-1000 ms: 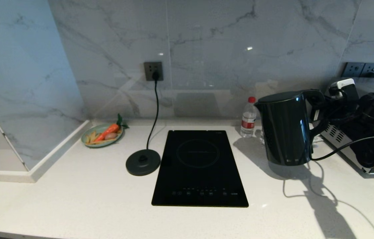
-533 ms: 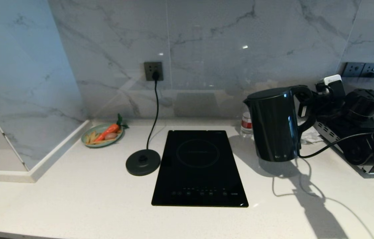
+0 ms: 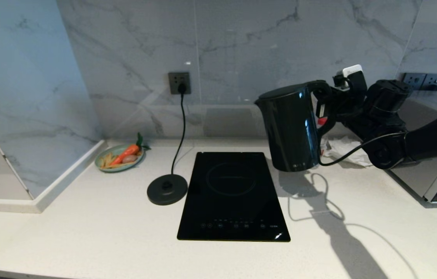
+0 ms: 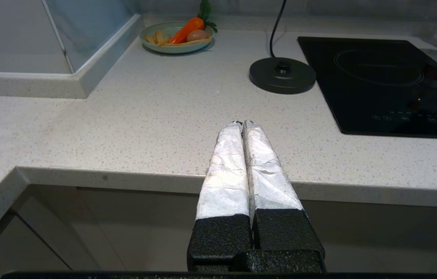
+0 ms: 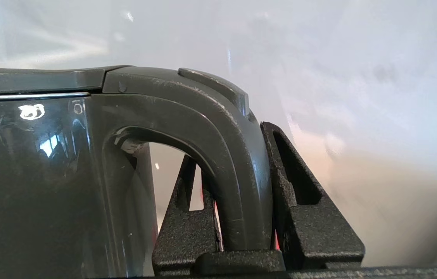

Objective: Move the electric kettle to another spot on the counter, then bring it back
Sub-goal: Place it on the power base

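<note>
Black and glossy, the electric kettle [image 3: 291,130] hangs in the air above the counter [image 3: 86,232], at about 1 o'clock from the cooktop [image 3: 234,195], with its shadow on the white stone below. The right gripper [image 3: 329,106] has its fingers closed on the loop handle [image 5: 218,155]. The round base disc [image 3: 167,189] lies at 9 o'clock from the cooktop. The left gripper [image 4: 243,124] rests before the counter edge, fingers pressed together and empty.

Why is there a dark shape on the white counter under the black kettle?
Head view: that is the shadow of the lifted glossy black electric kettle and the right gripper, cast on the white speckled counter. Right wrist view: bright glints on the kettle's shiny side.
</note>
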Controlling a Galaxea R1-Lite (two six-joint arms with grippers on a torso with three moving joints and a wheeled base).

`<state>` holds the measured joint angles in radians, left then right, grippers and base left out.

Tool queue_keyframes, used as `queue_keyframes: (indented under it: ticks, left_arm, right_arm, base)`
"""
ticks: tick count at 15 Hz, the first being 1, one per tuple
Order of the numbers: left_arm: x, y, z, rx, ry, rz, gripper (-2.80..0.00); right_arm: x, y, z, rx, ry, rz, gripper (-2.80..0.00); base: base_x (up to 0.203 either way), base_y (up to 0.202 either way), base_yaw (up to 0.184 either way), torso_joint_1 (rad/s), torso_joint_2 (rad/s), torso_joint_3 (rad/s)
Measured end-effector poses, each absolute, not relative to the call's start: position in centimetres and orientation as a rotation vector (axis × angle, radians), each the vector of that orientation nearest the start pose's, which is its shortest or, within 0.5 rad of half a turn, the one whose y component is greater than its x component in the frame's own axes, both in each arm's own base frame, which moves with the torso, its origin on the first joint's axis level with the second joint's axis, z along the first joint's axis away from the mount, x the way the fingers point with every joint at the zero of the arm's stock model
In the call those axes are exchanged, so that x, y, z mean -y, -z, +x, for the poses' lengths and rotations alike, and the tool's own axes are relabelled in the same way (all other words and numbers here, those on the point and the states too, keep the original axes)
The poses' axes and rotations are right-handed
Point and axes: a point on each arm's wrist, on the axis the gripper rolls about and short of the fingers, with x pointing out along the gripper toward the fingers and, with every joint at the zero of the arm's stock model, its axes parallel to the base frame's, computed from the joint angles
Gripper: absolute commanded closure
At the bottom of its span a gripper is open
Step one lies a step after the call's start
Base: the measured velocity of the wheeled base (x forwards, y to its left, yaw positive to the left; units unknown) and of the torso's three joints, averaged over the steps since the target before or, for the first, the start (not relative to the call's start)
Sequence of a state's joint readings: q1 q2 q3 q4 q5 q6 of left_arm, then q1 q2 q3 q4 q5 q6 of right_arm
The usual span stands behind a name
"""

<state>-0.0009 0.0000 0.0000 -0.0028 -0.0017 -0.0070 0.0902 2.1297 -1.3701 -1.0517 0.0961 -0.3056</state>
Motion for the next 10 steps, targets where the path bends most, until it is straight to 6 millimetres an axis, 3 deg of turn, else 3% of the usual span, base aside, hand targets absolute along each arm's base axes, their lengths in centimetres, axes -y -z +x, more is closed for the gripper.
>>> queue_keyframes:
  ticks: [2, 5, 10]
  left_arm:
    - [0.0, -7.6, -2.3, 0.003, 0.002, -0.007, 0.0]
    - [0.0, -7.6, -2.3, 0.002, 0.003, -0.007, 0.0]
    - [0.0, -7.6, -2.3, 0.002, 0.002, -0.007, 0.0]
  right_arm:
    - [-6.4, -22.3, 44.6, 0.336, -0.177, -0.306, 0.0]
    - [-9.6, -21.2, 46.3, 0.332, -0.202, -0.298, 0.0]
    - [-12.9, -20.4, 48.2, 0.379, -0.242, -0.283, 0.0]
  base:
    - [0.0, 0.0, 0.0, 0.0, 0.0, 0.0]
    - [0.0, 0.0, 0.0, 0.0, 0.0, 0.0]
    - [0.0, 0.0, 0.0, 0.0, 0.0, 0.0]
